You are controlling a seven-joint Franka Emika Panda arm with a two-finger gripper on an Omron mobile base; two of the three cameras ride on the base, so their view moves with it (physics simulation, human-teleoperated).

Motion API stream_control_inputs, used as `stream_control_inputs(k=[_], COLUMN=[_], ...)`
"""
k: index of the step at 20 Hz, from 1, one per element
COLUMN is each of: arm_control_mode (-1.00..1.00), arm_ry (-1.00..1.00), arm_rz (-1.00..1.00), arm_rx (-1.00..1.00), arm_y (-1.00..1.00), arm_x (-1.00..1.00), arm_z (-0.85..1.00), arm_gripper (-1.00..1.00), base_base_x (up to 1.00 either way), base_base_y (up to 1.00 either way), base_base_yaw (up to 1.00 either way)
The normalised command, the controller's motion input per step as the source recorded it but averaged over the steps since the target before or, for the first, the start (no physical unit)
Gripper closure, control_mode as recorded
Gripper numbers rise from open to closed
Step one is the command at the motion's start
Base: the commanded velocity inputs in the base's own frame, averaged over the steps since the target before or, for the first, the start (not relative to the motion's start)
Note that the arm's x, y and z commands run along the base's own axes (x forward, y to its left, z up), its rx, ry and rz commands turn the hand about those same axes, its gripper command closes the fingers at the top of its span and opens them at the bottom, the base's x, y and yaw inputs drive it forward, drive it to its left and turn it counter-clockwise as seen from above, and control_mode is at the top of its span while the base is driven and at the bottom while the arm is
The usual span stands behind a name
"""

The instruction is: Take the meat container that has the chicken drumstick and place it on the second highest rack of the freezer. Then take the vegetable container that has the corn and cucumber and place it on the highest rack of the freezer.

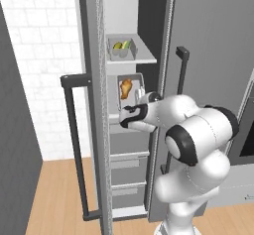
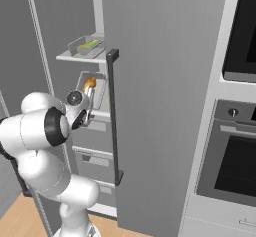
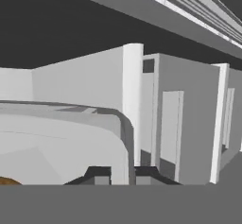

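The freezer (image 1: 124, 11) stands open. On its highest rack (image 1: 145, 59) rests the vegetable container (image 1: 121, 48) with the corn (image 1: 118, 45) and the cucumber (image 1: 126, 44) inside; from the right side the same container (image 2: 87, 46) sits at the shelf's front. Below it, the meat container (image 1: 128, 88) is tilted steeply, its open face toward me, with the chicken drumstick (image 1: 126, 87) in it. My gripper (image 1: 139, 94) is shut on that container's right rim. In the hand view the rim (image 3: 124, 138) runs down between my gripper's (image 3: 124, 175) tips.
The freezer door (image 1: 92, 130) hangs open to the left with a long dark bar handle (image 1: 74, 145). Grey drawers (image 1: 129, 167) fill the lower interior. Right of the freezer is a tall grey cabinet front (image 2: 160, 106) with a bar handle (image 2: 114, 116), then built-in ovens (image 2: 235, 161).
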Motion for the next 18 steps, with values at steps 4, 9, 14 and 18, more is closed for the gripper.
stream_control_inputs(k=[4, 9, 14, 18], arm_control_mode=[-1.00, -1.00, -1.00, -1.00], arm_ry=[0.01, 0.00, 0.00, 0.00], arm_rz=[-0.04, 0.00, 0.00, 0.00], arm_rx=[0.00, 0.00, 0.00, 0.00], arm_y=[0.00, 0.00, 0.01, 0.17], arm_x=[0.49, 0.50, 0.42, 0.36], arm_z=[-0.11, -0.01, 0.00, -0.01], arm_gripper=[1.00, 1.00, 1.00, 1.00], base_base_x=[0.00, 0.00, 0.00, 0.00], base_base_y=[0.00, 0.00, 0.00, 0.00], base_base_yaw=[0.00, 0.00, 0.00, 0.00])
